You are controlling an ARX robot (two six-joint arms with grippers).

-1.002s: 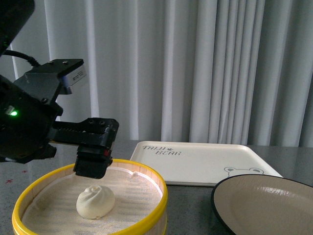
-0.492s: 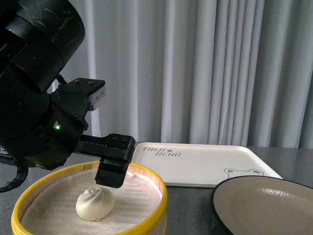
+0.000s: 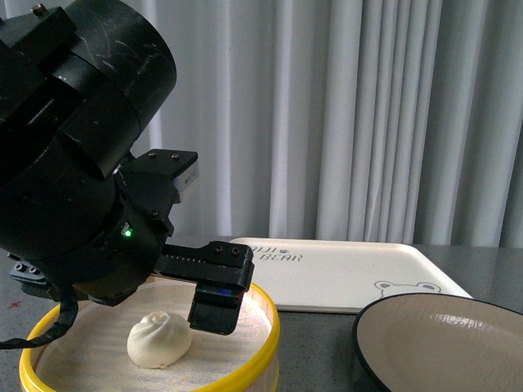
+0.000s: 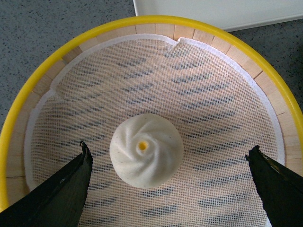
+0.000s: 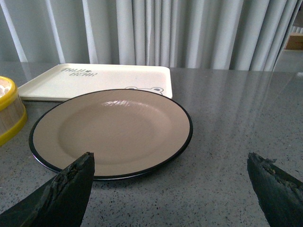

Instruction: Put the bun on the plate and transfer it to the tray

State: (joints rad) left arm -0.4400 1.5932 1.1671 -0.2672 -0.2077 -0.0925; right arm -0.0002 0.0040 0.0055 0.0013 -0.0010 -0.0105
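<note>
The left claw (image 4: 169,147) hangs spread wide over the bun (image 4: 147,150) in the steamer basket (image 4: 142,21), seemingly lined up to straddle it, though its height is hard to judge, while the right claw (image 5: 170,158), also wide, hovers by the empty plate (image 5: 113,127).

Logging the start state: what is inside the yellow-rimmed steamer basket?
One bun sits near the middle on a white mesh cloth lining the steamer basket. The cloth covers the floor, so only dark slots show through it.
</note>
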